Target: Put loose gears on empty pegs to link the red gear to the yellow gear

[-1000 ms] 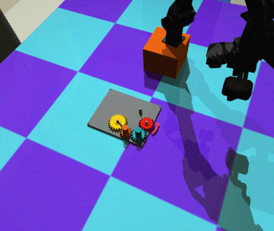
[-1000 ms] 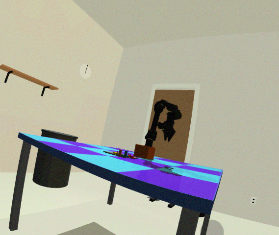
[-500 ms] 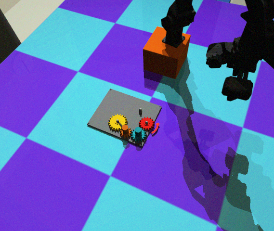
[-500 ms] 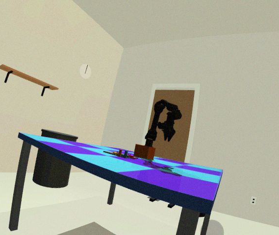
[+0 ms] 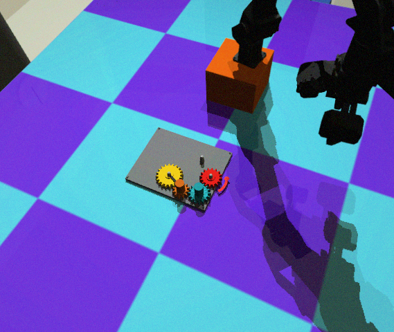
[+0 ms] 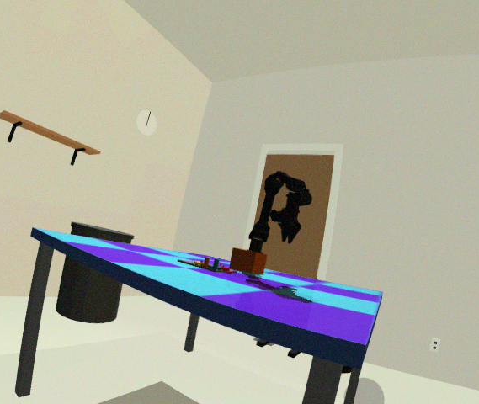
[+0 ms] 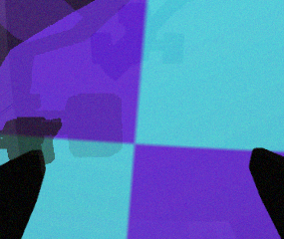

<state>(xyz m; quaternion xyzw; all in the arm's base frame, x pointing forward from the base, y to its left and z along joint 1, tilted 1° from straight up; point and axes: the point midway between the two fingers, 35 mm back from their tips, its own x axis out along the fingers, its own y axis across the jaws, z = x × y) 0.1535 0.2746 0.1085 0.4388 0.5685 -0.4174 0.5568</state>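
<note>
The grey board (image 5: 147,153) lies on the table in the top view. The yellow gear (image 5: 163,171) with a black stripe and the red gear (image 5: 205,173) are on it. An orange gear (image 5: 179,184) with a tall hub stands beside the yellow gear, and a teal gear (image 5: 199,187) stands between the orange gear and the red gear. These four look meshed in a row; small gaps cannot be told. An empty peg (image 5: 201,159) stands behind the red gear. My gripper (image 6: 290,241) (image 7: 148,159) is open and empty, high above the table and well away from the board.
A red curved arrow (image 5: 226,180) lies beside the red gear. The orange block (image 5: 230,84) (image 6: 247,261) under the arm's base stands behind the board. The arm's shadow falls across the table to the right of the board. No gears show in the wrist view.
</note>
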